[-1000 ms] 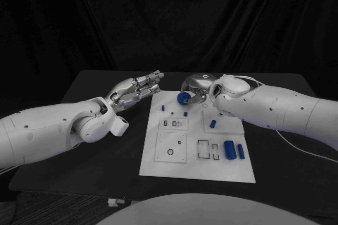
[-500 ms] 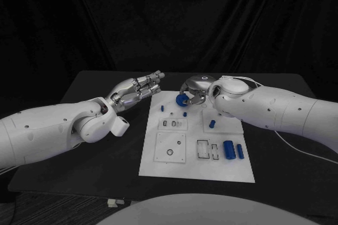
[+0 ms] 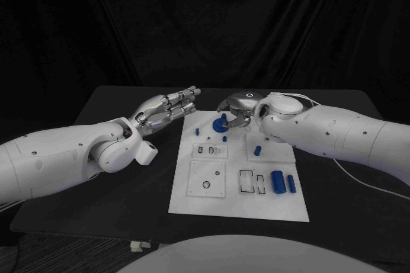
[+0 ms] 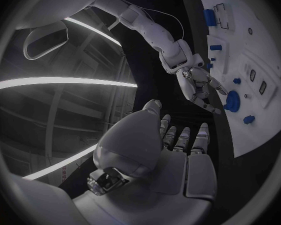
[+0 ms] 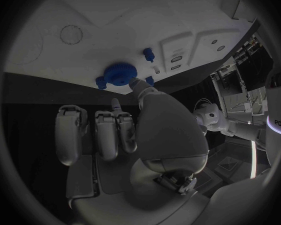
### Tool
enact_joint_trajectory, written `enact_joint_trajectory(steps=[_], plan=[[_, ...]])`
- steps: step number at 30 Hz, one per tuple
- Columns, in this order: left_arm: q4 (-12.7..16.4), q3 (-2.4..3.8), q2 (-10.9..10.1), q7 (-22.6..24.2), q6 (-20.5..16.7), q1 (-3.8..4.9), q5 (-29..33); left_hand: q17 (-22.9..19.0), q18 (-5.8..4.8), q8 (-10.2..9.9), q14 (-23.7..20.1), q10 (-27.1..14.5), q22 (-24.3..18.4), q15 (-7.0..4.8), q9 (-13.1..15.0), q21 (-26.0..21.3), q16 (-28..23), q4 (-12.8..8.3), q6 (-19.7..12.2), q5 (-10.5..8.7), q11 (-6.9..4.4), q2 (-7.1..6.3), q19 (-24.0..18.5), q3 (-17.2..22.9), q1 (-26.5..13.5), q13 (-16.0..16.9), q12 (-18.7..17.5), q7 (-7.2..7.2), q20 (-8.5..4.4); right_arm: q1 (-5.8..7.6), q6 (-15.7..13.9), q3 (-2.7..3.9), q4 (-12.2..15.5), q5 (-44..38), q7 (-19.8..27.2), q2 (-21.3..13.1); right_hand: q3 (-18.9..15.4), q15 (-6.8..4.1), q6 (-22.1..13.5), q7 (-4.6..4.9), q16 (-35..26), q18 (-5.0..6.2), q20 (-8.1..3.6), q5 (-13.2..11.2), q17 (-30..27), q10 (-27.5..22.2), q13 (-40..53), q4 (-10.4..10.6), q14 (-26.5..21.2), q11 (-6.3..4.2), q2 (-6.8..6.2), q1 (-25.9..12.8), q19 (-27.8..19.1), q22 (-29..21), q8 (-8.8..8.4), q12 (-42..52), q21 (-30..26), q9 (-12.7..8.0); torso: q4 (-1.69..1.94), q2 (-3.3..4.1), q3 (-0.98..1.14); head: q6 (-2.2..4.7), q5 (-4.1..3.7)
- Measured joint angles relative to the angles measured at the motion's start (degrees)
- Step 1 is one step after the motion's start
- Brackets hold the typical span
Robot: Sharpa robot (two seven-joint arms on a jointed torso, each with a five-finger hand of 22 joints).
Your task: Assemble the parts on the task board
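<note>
The round ridged blue gear (image 3: 220,128) now lies on the board, right hand (image 3: 242,107) fingers curled; left hand (image 3: 164,111) empty, flat.

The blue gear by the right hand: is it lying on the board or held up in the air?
On the board. The gear lies flat on the board, one finger touching its rim.

both robot hands (image 3: 166,110) (image 3: 241,107) apparently empty, only the left fingers extended.
</note>
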Motion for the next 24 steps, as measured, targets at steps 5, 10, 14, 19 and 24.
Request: enact_joint_trajectory(steps=[5, 10, 14, 19, 24], plan=[[-0.08, 0.00, 0.05, -0.03, 0.04, 0.00, 0.00, 0.00, 0.00, 0.00, 0.00, 0.00, 0.00, 0.00, 0.00, 0.00, 0.00, 0.00, 0.00, 0.00, 0.00, 0.00, 0.00, 0.00, 0.00, 0.00, 0.00, 0.00, 0.00, -0.04, 0.01, 0.00, 0.10, 0.14, 0.03, -0.30, -0.56, 0.00, -0.50, -0.10, 0.00, 0.00, 0.00, -0.80, 0.00, 0.00, 0.00, 0.56, 0.00, 0.00, 0.35, -1.11, 0.00, -0.01, -0.28, 0.00, -0.23, -0.58, 0.00, -0.01, -0.02, 0.00, 0.04], [-0.16, 0.00, 0.17, -0.07, 0.08, 0.00, 0.00, 0.00, 0.00, 0.00, 0.00, 0.00, 0.00, 0.00, 0.00, 0.00, 0.00, -0.16, 0.00, 0.00, 0.00, 0.00, 0.00, 0.16, 0.00, 0.00, 0.00, 0.00, 0.00, -0.06, 0.01, 0.00, 0.21, 0.28, 0.06, -0.61, -0.56, 0.00, -0.91, -0.09, 0.00, 0.00, 0.00, -0.80, 0.00, 0.00, 0.00, 0.56, 0.00, 0.00, 0.35, -1.10, 0.00, -0.01, -0.50, 0.00, -0.85, -0.78, 0.00, -0.01, -0.03, 0.00, -0.04], [-0.21, 0.00, 0.21, -0.09, 0.14, 0.00, 0.00, 0.00, 0.00, 0.00, 0.00, -0.01, 0.00, 0.00, 0.00, 0.00, 0.00, -0.16, 0.00, 0.00, -0.01, 0.00, 0.00, 0.16, 0.00, 0.00, 0.00, 0.00, 0.00, -0.09, 0.07, 0.00, 0.47, 0.38, 0.06, -0.96, -0.72, 0.00, -0.90, -0.09, 0.00, 0.00, 0.00, -0.80, 0.00, 0.00, 0.00, 0.72, 0.00, 0.00, 0.66, -1.41, 0.00, -0.01, -0.50, 0.00, -0.85, -0.78, 0.01, -0.01, -0.03, 0.00, -0.10], [-0.27, 0.00, 0.22, -0.12, 0.21, 0.00, 0.00, 0.00, 0.00, 0.00, 0.00, -0.01, 0.00, 0.00, 0.00, 0.00, 0.00, -0.16, 0.00, 0.00, -0.01, 0.00, 0.00, 0.16, 0.00, 0.00, 0.00, 0.00, 0.00, -0.10, 0.02, -0.01, 1.25, 0.45, 0.06, -1.94, -0.71, 0.00, 0.13, -0.19, 0.00, 0.00, 0.00, -0.80, 0.00, 0.00, -0.01, 0.72, 0.00, 0.01, 0.90, -1.65, 0.00, -0.01, -0.50, 0.00, -1.23, -0.74, 0.02, -0.01, -0.02, 0.00, -0.13], [-0.31, 0.00, 0.17, -0.15, 0.25, 0.00, 0.00, 0.00, 0.00, 0.00, 0.00, -0.01, 0.00, 0.00, 0.00, 0.00, 0.00, -0.16, 0.00, 0.00, -0.01, 0.00, 0.00, 0.16, 0.00, 0.00, 0.00, 0.00, 0.00, -0.07, -0.92, -0.01, 4.16, 0.51, 0.12, -5.12, -0.71, 0.00, 3.49, 0.00, 0.00, 0.00, 0.00, -0.79, 0.00, 0.00, -0.01, 0.72, 0.00, 0.01, 0.96, -1.72, 0.00, -0.02, 0.34, 0.00, -1.23, -0.38, 0.01, 0.01, 0.01, 0.00, -0.30]])
